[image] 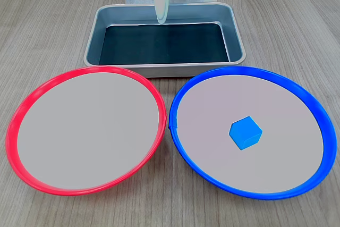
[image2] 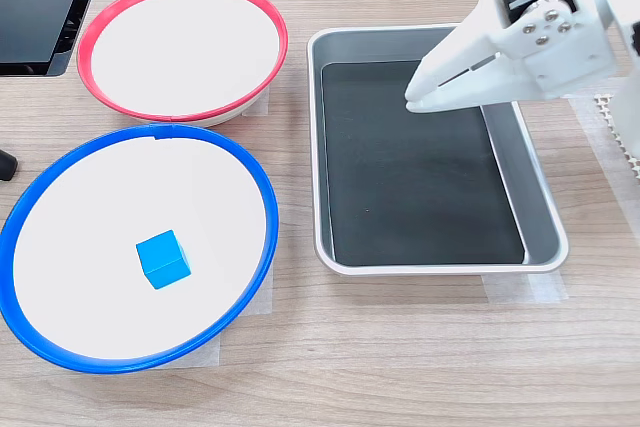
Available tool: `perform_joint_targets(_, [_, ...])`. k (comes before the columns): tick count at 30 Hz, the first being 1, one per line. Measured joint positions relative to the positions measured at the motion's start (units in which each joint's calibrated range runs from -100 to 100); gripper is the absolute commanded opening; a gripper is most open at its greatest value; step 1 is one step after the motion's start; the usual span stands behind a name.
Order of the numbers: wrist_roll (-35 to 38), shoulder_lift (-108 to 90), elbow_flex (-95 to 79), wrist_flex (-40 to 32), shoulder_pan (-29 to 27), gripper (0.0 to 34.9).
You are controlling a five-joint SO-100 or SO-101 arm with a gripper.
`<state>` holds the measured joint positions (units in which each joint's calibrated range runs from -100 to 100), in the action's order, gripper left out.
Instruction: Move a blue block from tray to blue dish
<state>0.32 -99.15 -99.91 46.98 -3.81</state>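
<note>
blue block sits in the blue dish, lower left of the second exterior view — the white pincer, narrowed with nothing held, hangs over the tray at upper right.

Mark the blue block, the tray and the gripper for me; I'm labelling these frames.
blue block (image: 245, 133): first exterior view, on its top face.
tray (image2: 415, 35): second exterior view, on the far rim.
gripper (image2: 413, 97): second exterior view, at the closed white fingertips above the tray.
</note>
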Motion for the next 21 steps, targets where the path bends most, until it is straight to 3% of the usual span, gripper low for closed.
perform_joint_targets(21, [0.0, 0.3, 0.0, 0.2, 0.0, 0.3])
